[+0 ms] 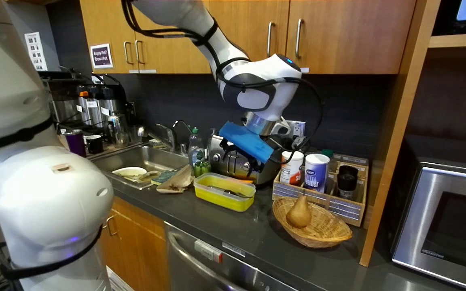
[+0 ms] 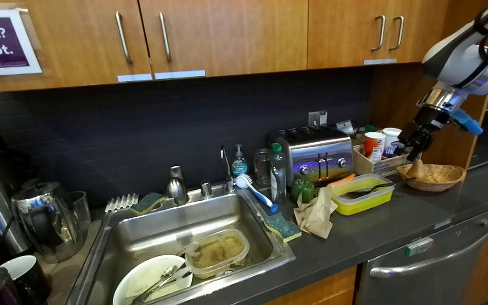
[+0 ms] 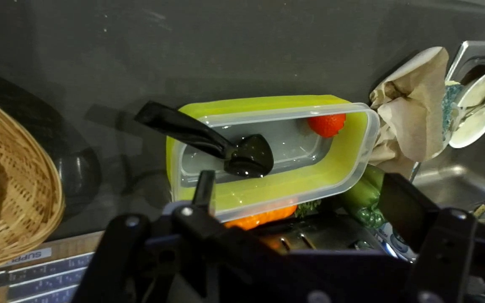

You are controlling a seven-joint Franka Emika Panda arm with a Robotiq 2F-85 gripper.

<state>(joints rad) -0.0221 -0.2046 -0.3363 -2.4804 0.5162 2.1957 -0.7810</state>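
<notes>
My gripper [image 3: 303,191] is open and holds nothing. It hangs above the counter; it also shows in both exterior views [image 1: 239,161] [image 2: 411,146]. Nearest below it is a yellow container [image 3: 263,103] with a clear rim, also in an exterior view [image 1: 219,202]. A black ladle [image 3: 249,158] lies in it, handle over the rim. A red round item [image 3: 327,125] is at its far end. An orange carrot [image 3: 263,218] and a green pepper [image 3: 362,193] lie beside the container. A brown pear [image 1: 299,212] sits in a wicker basket [image 1: 326,232].
A steel toaster [image 2: 320,154] stands behind the container. A wooden organizer [image 1: 342,208] with canisters [image 1: 316,173] is behind the basket. A crumpled paper bag [image 2: 316,214] lies near the sink [image 2: 121,237]. Upper cabinets [image 1: 350,36] hang overhead. A microwave [image 1: 411,206] stands beyond the wooden panel.
</notes>
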